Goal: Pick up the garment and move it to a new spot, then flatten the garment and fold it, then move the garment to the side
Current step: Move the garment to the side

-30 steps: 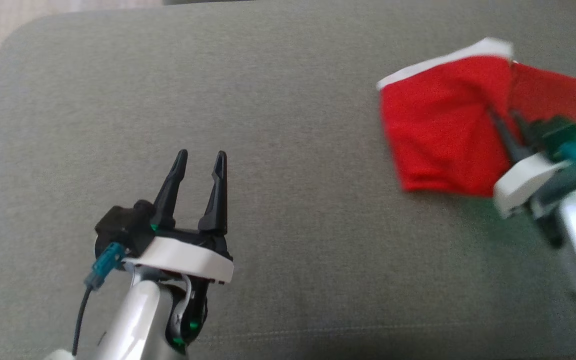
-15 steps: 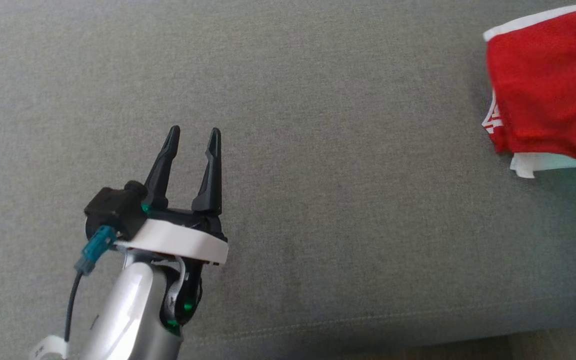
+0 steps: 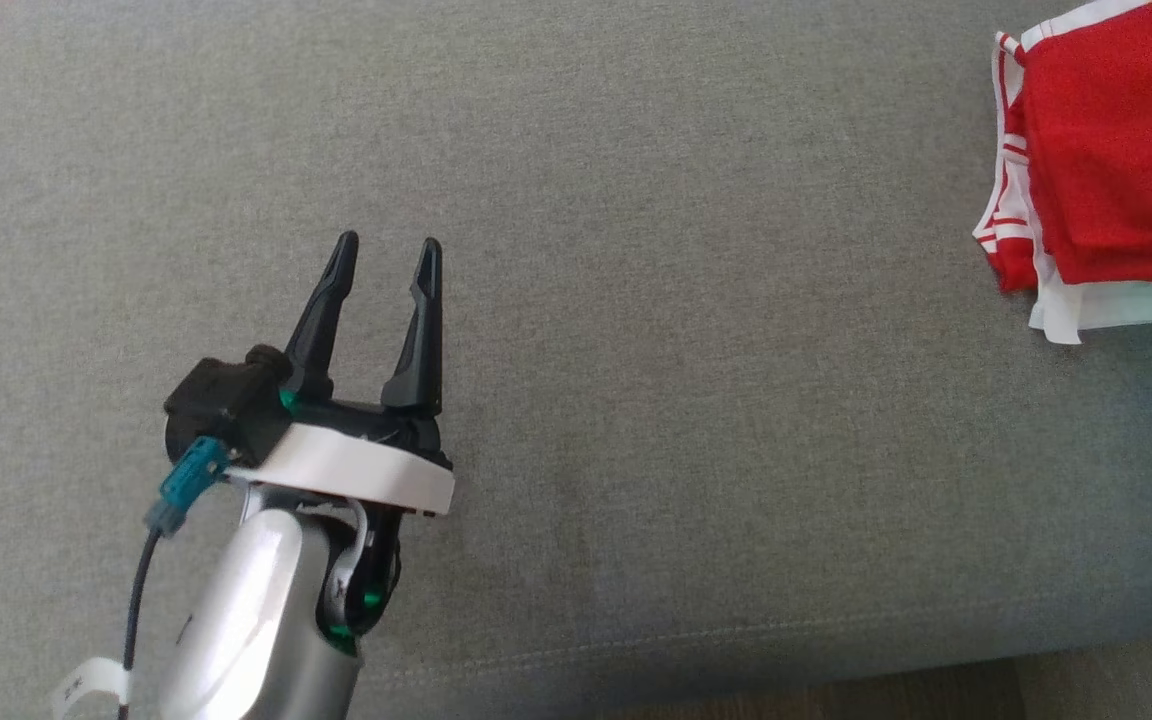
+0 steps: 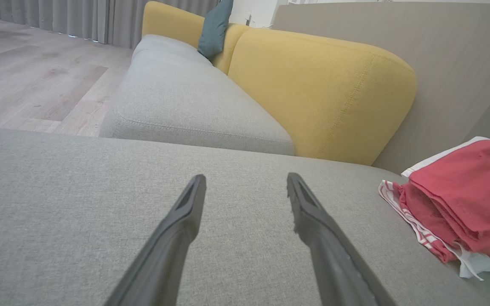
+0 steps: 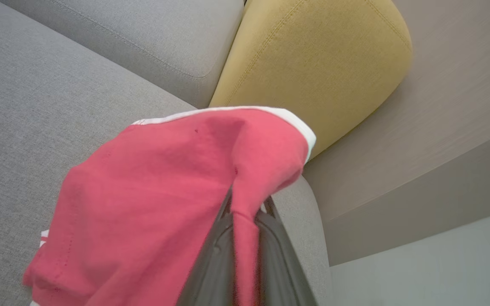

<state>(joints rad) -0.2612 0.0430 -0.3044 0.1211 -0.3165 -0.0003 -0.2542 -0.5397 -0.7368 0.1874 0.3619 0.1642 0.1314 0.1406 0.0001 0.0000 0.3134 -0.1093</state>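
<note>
While the garment point(image 5: 143, 191) hides its tips, right claw point(image 5: 247, 204) grips it; left claw point(image 3: 388, 255) wide.

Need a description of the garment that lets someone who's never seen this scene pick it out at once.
Start at the wide grey seat cushion with the yellow backrest next to it. At the cushion's right end sits a bunched red garment, a fold pinched in the right gripper. It is the one red thing there, with white trim and stripes along its edges.
</note>
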